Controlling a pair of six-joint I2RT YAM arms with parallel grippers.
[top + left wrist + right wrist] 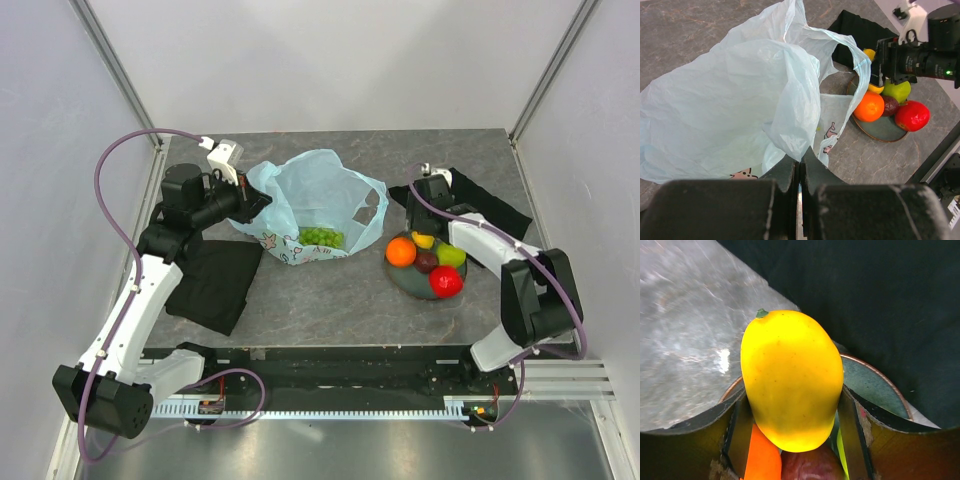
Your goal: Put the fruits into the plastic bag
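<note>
Right fingers clamp yellow fruit; left fingers pinched shut on plastic bag.

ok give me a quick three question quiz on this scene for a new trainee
1. True or false: the green grape bunch lies on the plate.
2. Which fruit sits between the fingers of the right gripper? A) orange B) yellow fruit C) red apple
3. Fill in the blank: the left gripper is pinching the edge of the ____.

Key
1. False: the grapes are inside the plastic bag.
2. B
3. plastic bag
</note>
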